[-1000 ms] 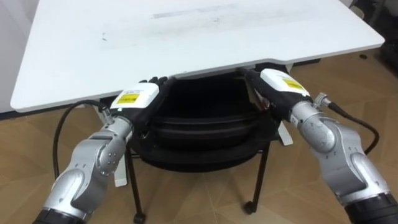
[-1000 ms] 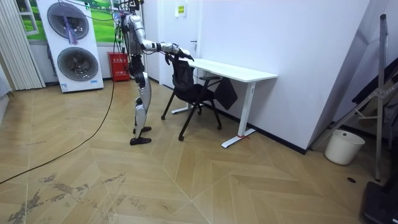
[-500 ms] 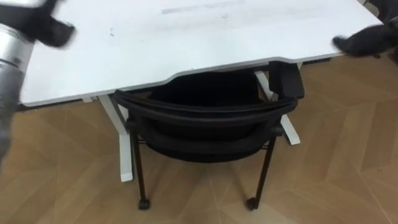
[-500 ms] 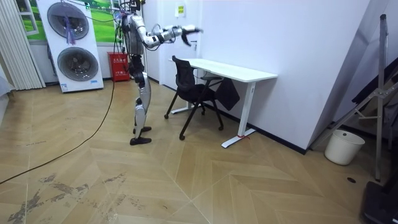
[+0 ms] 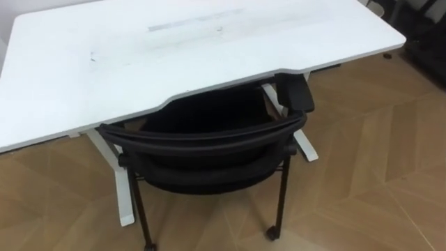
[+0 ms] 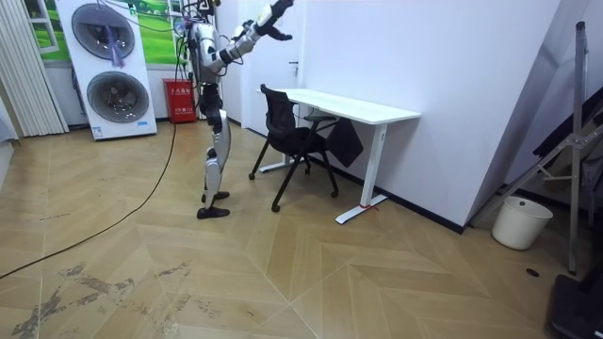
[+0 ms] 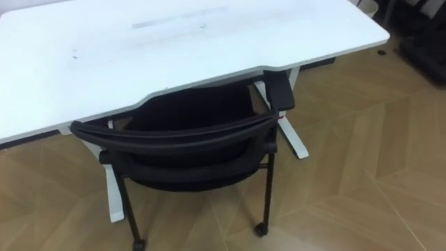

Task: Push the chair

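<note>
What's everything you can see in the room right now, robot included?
chair: one, black, on castors, seat tucked under the desk's front edge.
desk: one, white, against the wall.
drum machines: two, white, stacked, room view's left.
box: one, red, beside the machines.
bucket: one, white, room view's right by the wall.
floor: wood, herringbone.
robot hands: two, dark, raised high above the chair.

Eye views steeply above chair (image 5: 209,143), room view far, side-on

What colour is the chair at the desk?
The chair is black all over, clearest in the left eye view.
</note>
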Robot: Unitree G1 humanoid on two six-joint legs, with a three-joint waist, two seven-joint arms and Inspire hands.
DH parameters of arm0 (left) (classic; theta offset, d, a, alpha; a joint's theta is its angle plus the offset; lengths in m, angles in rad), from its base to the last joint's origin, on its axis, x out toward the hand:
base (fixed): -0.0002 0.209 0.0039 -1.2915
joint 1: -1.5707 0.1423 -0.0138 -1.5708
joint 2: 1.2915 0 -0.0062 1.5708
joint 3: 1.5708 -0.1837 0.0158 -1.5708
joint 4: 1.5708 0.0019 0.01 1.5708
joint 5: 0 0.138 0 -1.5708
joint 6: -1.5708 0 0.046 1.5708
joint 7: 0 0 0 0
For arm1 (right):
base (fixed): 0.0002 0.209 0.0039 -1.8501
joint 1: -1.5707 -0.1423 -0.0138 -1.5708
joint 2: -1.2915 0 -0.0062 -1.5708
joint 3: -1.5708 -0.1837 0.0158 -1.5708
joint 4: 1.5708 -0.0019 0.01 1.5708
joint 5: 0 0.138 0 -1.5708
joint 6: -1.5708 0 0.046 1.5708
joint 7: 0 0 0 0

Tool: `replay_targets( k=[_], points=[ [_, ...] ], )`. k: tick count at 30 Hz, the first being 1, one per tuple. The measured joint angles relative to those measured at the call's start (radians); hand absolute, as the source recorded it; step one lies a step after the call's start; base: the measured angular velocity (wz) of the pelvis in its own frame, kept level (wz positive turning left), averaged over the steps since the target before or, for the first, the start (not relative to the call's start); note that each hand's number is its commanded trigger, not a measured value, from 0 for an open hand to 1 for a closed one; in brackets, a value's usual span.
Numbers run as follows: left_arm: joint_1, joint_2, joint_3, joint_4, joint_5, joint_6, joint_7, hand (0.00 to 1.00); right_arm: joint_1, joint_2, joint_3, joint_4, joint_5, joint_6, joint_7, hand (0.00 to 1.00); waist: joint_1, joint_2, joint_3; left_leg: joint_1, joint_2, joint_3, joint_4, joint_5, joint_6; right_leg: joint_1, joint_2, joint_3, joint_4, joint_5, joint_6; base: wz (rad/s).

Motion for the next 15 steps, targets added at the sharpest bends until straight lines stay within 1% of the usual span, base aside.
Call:
replay_targets(
  k=[1,2,3,4,5,6,7,8,9,10,11,12,13,14,15],
  points=[
    [0.023,-0.009,0.015,0.033,-0.03,0.005,0.031,0.0,0.043,0.0,-0.014,0.012,0.032,0.001,-0.032,0.0,0.0,0.006,-0.0037,0.002,0.0,0.001,0.0,0.0,0.0,0.0,0.0,0.0,0.0,0.0,0.0,-0.05],
    [0.034,-0.018,0.021,0.049,-0.048,0.012,0.044,0.0,0.061,0.0,-0.018,0.021,0.046,0.002,-0.048,0.0,-0.001,0.009,-0.0057,0.003,0.0,0.001,0.0,0.0,0.0,0.001,0.0,0.0,0.001,0.0,0.0,-0.05],
    [0.056,-0.036,0.03,0.075,-0.083,0.026,0.064,0.0,0.096,0.006,-0.025,0.047,0.064,0.005,-0.078,0.0,-0.001,0.013,-0.0083,0.004,0.0,0.002,0.0,0.0,0.0,0.001,0.0,0.001,0.002,0.0,0.0,-0.04],
    [0.077,-0.061,0.038,0.091,-0.119,0.04,0.087,0.0,0.129,0.026,-0.026,0.072,0.072,0.014,-0.11,0.0,-0.001,0.014,-0.0085,0.006,0.002,0.004,-0.001,0.0,0.0,0.002,0.0,0.0,0.003,0.0,0.0,-0.04],
    [0.086,-0.075,0.039,0.097,-0.142,0.048,0.098,0.0,0.146,0.043,-0.027,0.08,0.083,0.019,-0.125,0.0,-0.001,0.014,-0.0083,0.008,0.002,0.004,-0.001,0.0,0.0,0.004,0.001,-0.001,0.003,0.0,0.0,0.0],
    [0.104,-0.115,0.039,0.099,-0.184,0.064,0.117,0.0,0.181,0.093,-0.026,0.094,0.115,0.025,-0.156,0.0,0.001,0.002,-0.0034,0.011,0.003,0.004,-0.001,-0.001,-0.001,0.007,0.001,-0.001,0.003,0.0,-0.001,0.0],
    [0.127,-0.162,0.039,0.108,-0.219,0.076,0.13,0.0,0.209,0.151,-0.025,0.107,0.142,0.036,-0.177,0.0,0.005,0.001,-0.0042,0.011,0.002,0.004,0.0,-0.001,-0.002,0.007,0.001,0.002,0.003,-0.002,-0.004,0.0],
    [0.137,-0.182,0.036,0.124,-0.239,0.079,0.137,0.0,0.222,0.179,-0.024,0.117,0.158,0.039,-0.188,0.0,0.007,0.002,-0.0041,0.011,0.001,0.004,0.001,-0.001,-0.002,0.007,0.001,0.003,0.002,-0.004,-0.006,0.0],
    [0.157,-0.222,0.032,0.167,-0.278,0.086,0.141,0.0,0.246,0.228,-0.022,0.148,0.202,0.046,-0.202,0.0,0.009,0.004,-0.0033,0.011,0.0,0.004,0.001,-0.001,-0.002,0.01,0.0,0.005,0.0,-0.005,-0.008,0.0],
    [0.171,-0.258,0.031,0.217,-0.316,0.094,0.141,0.0,0.263,0.268,-0.02,0.186,0.257,0.062,-0.209,0.0,0.01,0.006,-0.0026,0.014,-0.001,0.004,0.001,-0.001,-0.002,0.013,-0.001,0.005,0.001,-0.006,-0.008,0.0],
    [0.174,-0.274,0.027,0.237,-0.344,0.1,0.141,0.0,0.269,0.287,-0.018,0.204,0.297,0.071,-0.216,0.0,0.009,0.005,-0.0024,0.015,-0.001,0.005,0.001,-0.001,-0.002,0.012,-0.001,0.005,0.001,-0.006,-0.008,0.0],
    [0.185,-0.303,0.008,0.273,-0.419,0.113,0.145,0.0,0.286,0.32,0.003,0.249,0.376,0.078,-0.232,0.0,0.01,0.004,-0.0006,0.015,0.0,0.006,0.003,-0.001,-0.002,0.011,-0.001,0.006,0.0,-0.007,-0.009,0.0],
    [0.198,-0.325,-0.02,0.324,-0.476,0.113,0.142,0.0,0.297,0.343,0.037,0.298,0.444,0.08,-0.231,0.0,0.011,0.002,-0.0005,0.015,0.0,0.006,0.003,-0.001,-0.002,0.009,-0.001,0.006,0.002,-0.009,-0.009,0.0],
    [0.202,-0.335,-0.036,0.359,-0.502,0.112,0.14,0.0,0.299,0.357,0.053,0.323,0.475,0.081,-0.227,0.0,0.011,0.001,-0.0004,0.015,0.0,0.006,0.004,-0.001,-0.002,0.009,-0.001,0.007,0.003,-0.01,-0.009,0.0],
    [0.205,-0.349,-0.07,0.436,-0.537,0.113,0.127,0.0,0.303,0.383,0.078,0.377,0.524,0.081,-0.214,0.0,0.009,0.001,-0.0005,0.014,0.0,0.006,0.005,-0.001,-0.002,0.008,-0.001,0.007,0.002,-0.01,-0.009,0.0]
  ],
)
